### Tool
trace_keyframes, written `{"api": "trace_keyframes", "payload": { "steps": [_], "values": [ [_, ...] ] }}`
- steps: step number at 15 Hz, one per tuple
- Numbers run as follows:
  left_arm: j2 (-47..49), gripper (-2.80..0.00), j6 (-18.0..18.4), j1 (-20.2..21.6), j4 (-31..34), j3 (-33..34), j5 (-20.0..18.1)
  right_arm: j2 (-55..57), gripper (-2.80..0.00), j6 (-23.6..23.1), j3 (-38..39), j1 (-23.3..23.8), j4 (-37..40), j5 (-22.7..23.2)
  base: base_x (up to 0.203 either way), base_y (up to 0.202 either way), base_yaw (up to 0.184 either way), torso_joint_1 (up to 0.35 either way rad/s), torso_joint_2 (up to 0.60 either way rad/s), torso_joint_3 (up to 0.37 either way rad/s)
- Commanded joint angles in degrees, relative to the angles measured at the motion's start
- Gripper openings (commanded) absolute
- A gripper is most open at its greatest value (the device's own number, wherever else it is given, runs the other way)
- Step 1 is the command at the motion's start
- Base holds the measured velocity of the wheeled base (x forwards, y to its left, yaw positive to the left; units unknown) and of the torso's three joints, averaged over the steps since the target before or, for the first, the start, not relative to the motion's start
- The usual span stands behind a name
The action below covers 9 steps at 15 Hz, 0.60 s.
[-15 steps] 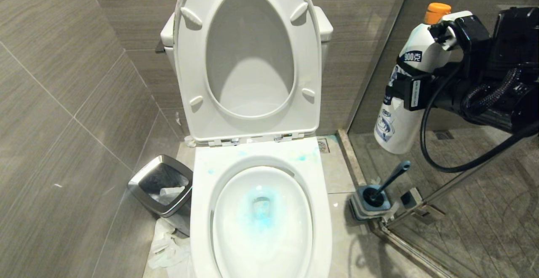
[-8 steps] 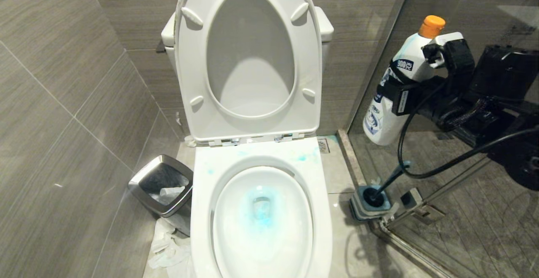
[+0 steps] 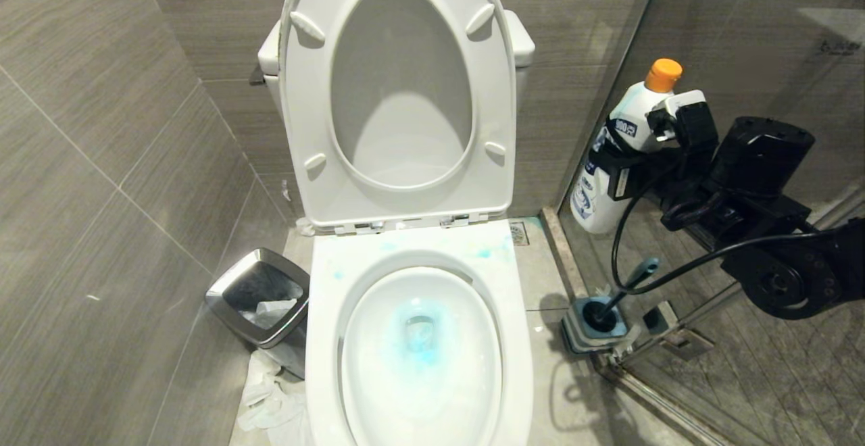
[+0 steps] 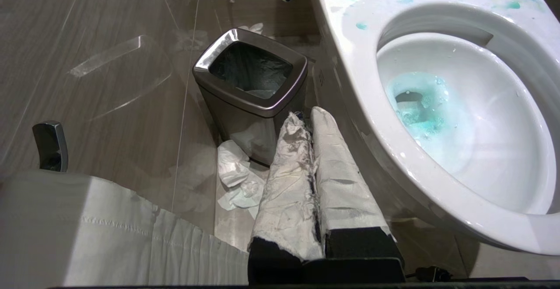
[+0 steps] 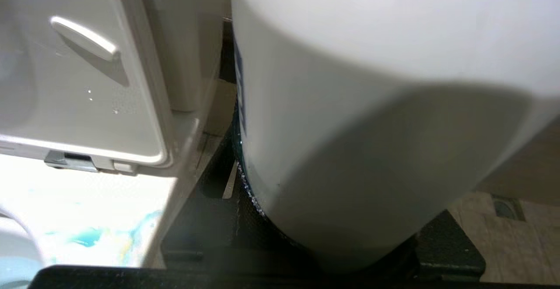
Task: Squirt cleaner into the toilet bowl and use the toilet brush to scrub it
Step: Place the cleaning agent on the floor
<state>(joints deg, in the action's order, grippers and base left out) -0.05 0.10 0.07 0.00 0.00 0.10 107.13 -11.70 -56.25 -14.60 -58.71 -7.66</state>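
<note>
Small white plastic cleaner bottle with orange cap and dark printed label, upright, clamped in right gripper at 1 to 2 o'clock of glossy white ceramic toilet bowl; blue liquid inside bowl. Left gripper fingers together, low beside bowl.

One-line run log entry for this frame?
right gripper: shut on cleaner bottle, upright, beside toilet | bowl: blue cleaner in | brush: in holder | left gripper: shut, idle
</note>
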Motion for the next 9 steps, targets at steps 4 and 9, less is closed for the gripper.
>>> {"api": "trace_keyframes", "payload": {
  "steps": [4, 9],
  "values": [
    [0.05, -2.80, -0.01, 0.01, 0.00, 0.00, -0.01, 3.48, -2.80, 0.20, -0.51, -0.21, -0.87, 0.69, 0.000, 0.000, 0.000, 0.000, 0.00, 0.000],
    [0.05, -2.80, -0.01, 0.01, 0.00, 0.00, 0.01, 5.81, -2.80, 0.03, -2.04, -0.42, -0.88, 3.44, 0.000, 0.000, 0.000, 0.000, 0.00, 0.000]
  ]
}}
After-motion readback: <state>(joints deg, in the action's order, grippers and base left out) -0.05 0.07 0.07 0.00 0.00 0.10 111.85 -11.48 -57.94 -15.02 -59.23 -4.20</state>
